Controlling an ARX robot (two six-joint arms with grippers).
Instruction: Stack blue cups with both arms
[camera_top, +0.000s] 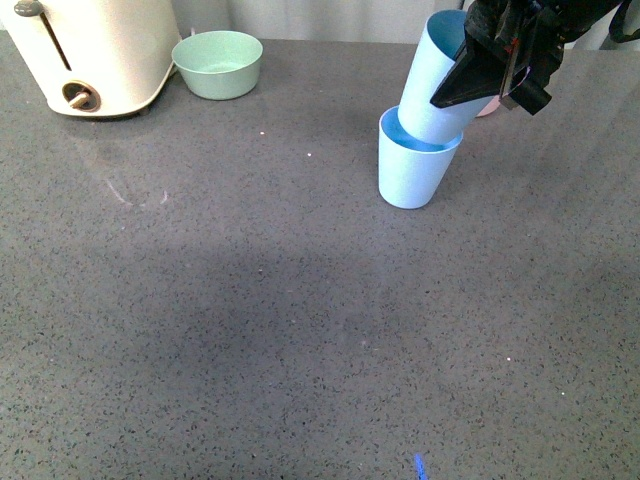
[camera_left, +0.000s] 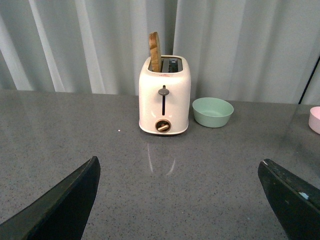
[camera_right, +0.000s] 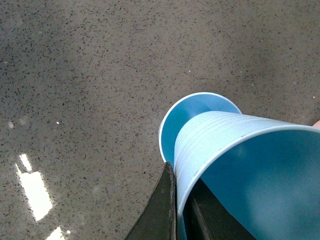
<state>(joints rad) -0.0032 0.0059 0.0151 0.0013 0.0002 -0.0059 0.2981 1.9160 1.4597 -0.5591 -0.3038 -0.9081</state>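
front view: well off to the right of the cream toaster (camera_top: 100, 50), past the green bowl (camera_top: 217, 64) sitting just beside it, one blue cup (camera_top: 408, 175) stands upright on the grey countertop (camera_top: 250, 300). the second blue cup (camera_top: 430, 80) is tilted, its base dipped into the standing cup's mouth. the right gripper (camera_top: 470, 82) pinches the tilted cup's wall at the rim, one finger outside and one inside, as the right wrist view shows. a pink sliver (camera_top: 490, 108) behind that gripper may be a bowl, hard to tell. in the left wrist view the left gripper (camera_left: 178, 161) faces the toaster, fingers spread wide over bare countertop.
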